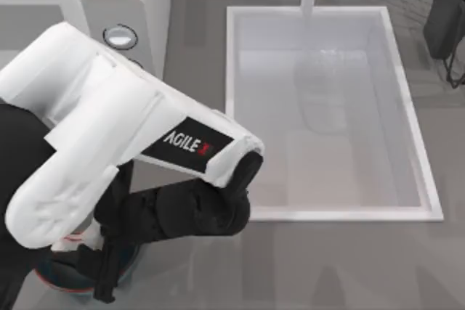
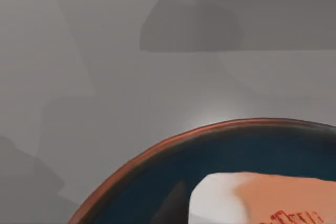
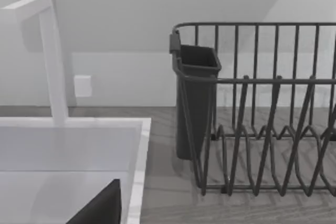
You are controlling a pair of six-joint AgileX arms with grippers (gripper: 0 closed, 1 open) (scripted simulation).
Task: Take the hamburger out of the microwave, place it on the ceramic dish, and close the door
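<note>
Top view: the left end effector point(image 1: 109, 266) is seen over the ceramic dish point(image 1: 58, 275); its finger state cannot be told. The hamburger point(image 2: 262, 198) is seen lying in the dish.

Directly under the left end effector point(image 1: 109, 266) the ceramic dish point(image 2: 157, 153) sits on the counter point(image 1: 327, 266) holding the hamburger point(image 2: 262, 198), the microwave point(image 1: 123, 5) behind it, the sink point(image 1: 327, 114) to its right.

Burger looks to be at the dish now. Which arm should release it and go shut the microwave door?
Left, probably. The left gripper is over the ceramic dish, the hamburger lies inside its rim, and the microwave is just behind. The right arm is parked by the dish rack, across the sink.
</note>
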